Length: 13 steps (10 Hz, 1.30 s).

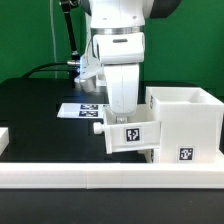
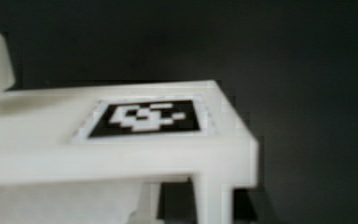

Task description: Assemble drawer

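One claw point(image 1: 124, 118) against tagged tray point(image 1: 131, 138), opening unseen.

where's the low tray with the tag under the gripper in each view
Exterior view: the low tray sits low in the middle, below the arm, touching the tall casing on the exterior view's right.
Wrist view: the low tray fills the lower left of the frame, close and blurred.
Shared landmark: the tray's square black-and-white tag, also visible in the wrist view.
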Motion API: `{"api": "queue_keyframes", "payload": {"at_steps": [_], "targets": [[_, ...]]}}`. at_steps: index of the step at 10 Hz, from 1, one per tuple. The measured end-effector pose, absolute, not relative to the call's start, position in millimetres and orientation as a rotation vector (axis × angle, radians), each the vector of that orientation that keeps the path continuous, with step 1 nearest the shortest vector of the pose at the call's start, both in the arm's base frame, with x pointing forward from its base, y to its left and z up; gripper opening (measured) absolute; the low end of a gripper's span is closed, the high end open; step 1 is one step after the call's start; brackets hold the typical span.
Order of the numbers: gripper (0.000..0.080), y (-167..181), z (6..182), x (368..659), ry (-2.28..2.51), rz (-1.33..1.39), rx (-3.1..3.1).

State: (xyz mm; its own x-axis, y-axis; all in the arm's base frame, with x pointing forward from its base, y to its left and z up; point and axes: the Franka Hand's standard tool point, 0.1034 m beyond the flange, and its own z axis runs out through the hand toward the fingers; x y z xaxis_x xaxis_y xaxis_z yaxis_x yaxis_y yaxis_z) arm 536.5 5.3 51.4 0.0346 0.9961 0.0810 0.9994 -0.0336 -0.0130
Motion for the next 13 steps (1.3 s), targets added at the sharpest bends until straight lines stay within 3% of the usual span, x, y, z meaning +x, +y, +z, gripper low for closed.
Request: {"api": "queue_keyframes", "payload": {"at_steps": [13], "targets": [[0.0041, 18.4, 54.5, 541.0, -2.144, -0.065, -2.234]]}}
